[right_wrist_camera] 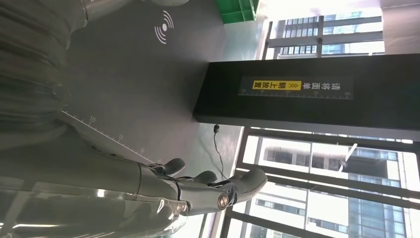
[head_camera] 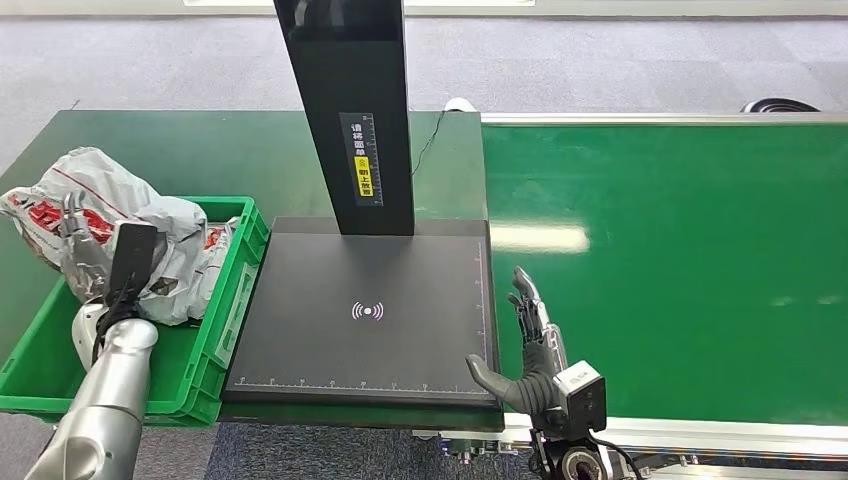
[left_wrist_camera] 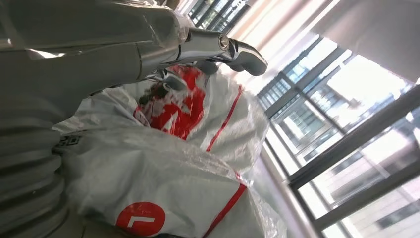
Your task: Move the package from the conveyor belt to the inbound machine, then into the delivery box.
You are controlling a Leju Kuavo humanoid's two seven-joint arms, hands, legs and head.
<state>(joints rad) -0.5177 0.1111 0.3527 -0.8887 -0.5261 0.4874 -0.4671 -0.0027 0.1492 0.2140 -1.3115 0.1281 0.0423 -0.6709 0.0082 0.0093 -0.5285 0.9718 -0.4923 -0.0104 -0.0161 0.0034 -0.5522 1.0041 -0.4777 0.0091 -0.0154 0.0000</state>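
Observation:
The package, a crumpled grey plastic bag with red print, sits over the far left part of the green delivery box, bulging past its rim. My left hand is open over it; the left wrist view has the fingers stretched out over the package. The inbound machine's black plate is bare. My right hand is open and upright at the plate's near right corner, beside the conveyor belt. It holds nothing, as the right hand shows in its wrist view.
The machine's black column rises from the back of the plate, with a yellow label on it. A cable runs over the green table behind it. The box's near half has bare green floor.

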